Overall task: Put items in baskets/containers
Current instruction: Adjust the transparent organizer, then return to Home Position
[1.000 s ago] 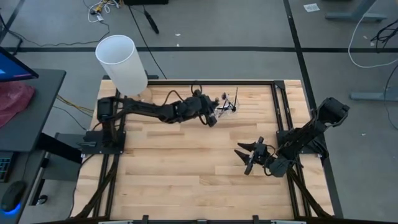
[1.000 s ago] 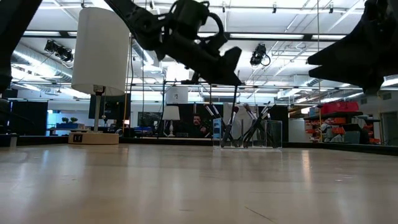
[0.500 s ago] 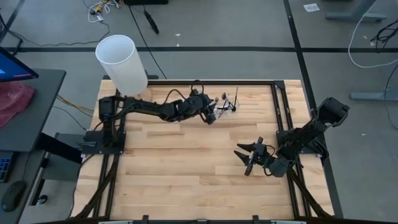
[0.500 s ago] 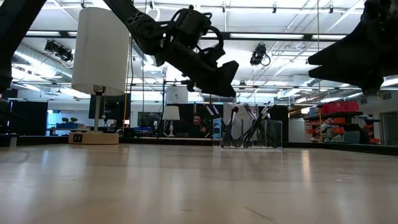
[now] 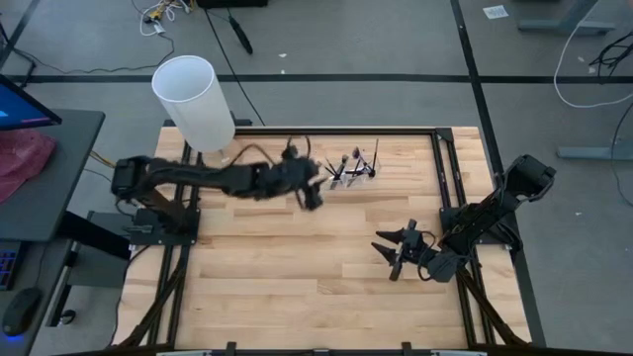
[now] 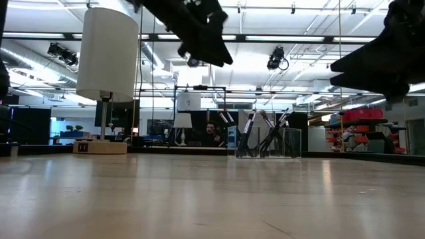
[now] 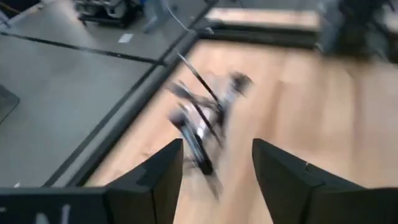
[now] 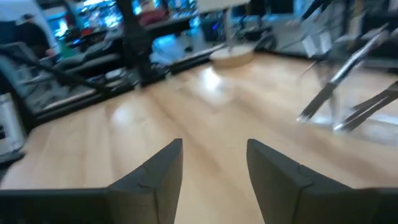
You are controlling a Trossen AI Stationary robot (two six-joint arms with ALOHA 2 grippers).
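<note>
Several thin makeup brushes (image 6: 255,133) stand leaning in a small clear holder (image 6: 265,151) near the table's far edge, also seen as the holder (image 5: 351,168) from above and as blurred brushes (image 7: 202,118) ahead of my left fingers. My left gripper (image 5: 315,193) hangs open above the table, left of the holder and apart from it, and it is high up in the low view (image 6: 209,50). My right gripper (image 5: 393,249) waits open at the near right, and its wrist view shows brushes (image 8: 354,87) off to one side.
A tall white cylinder (image 5: 193,99) on a round wooden base (image 6: 99,147) stands at the table's far left corner. Bare wooden tabletop (image 5: 297,267) lies between the two arms. A black frame rail (image 5: 326,129) runs along the far edge behind the holder.
My left gripper has opened beside the holder, then drawn back from it toward the table's left edge and risen. A brush that hung under its fingertips now stands in the holder with the others. The holder has not moved.
</note>
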